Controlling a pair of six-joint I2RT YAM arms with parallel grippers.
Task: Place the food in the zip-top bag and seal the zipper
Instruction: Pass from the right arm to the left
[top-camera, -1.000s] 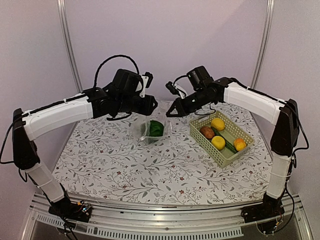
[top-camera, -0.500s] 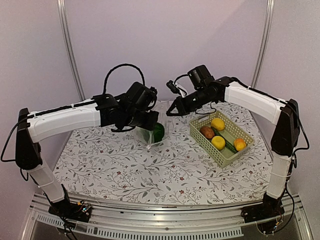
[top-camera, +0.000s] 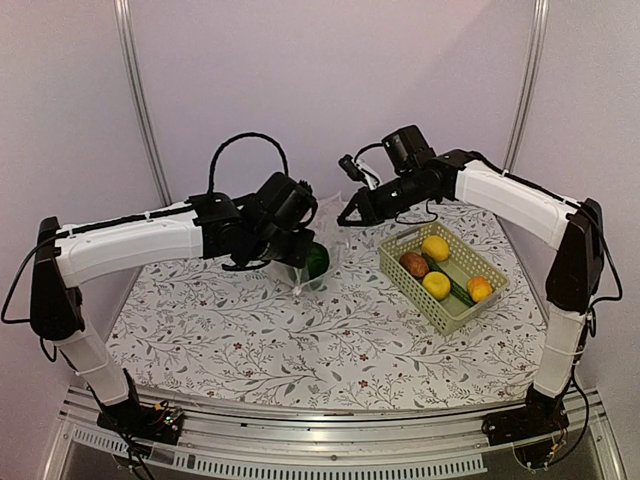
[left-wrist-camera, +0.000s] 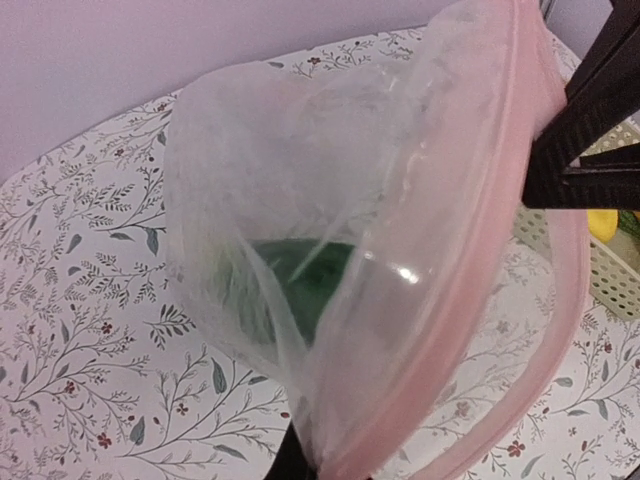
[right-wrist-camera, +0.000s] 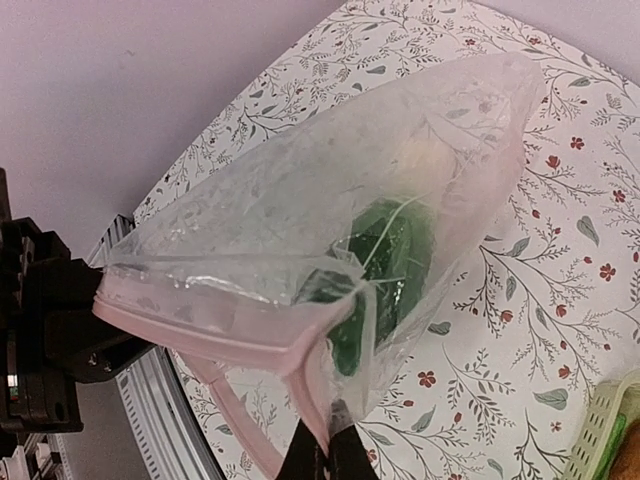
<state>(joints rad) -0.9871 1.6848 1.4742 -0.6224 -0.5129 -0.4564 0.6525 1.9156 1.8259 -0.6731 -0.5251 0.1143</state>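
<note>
The zip-top bag (top-camera: 322, 243) hangs open between both grippers above the table. My left gripper (top-camera: 299, 268) is shut on the near-left part of its mouth; in the left wrist view (left-wrist-camera: 303, 458) the plastic (left-wrist-camera: 300, 190) gathers into its dark tips. My right gripper (top-camera: 346, 219) is shut on the far-right part, pinching the pink zipper (right-wrist-camera: 200, 325) at the fold (right-wrist-camera: 332, 452). A smooth dark green vegetable (right-wrist-camera: 388, 262) lies inside the bag (right-wrist-camera: 290, 190). Two yellow fruits (top-camera: 435, 247), a reddish-brown one (top-camera: 413, 264), an orange piece (top-camera: 480, 288) and a cucumber (top-camera: 458, 287) lie in the basket.
The pale green lattice basket (top-camera: 398, 270) stands on the flowered tablecloth (top-camera: 300, 340) to the right of the bag. The right arm reaches over the basket's far side. A purple wall closes the back.
My left gripper dropped from above the bag to its near-left mouth edge and shut on it. The right gripper kept its hold and rose slightly.
</note>
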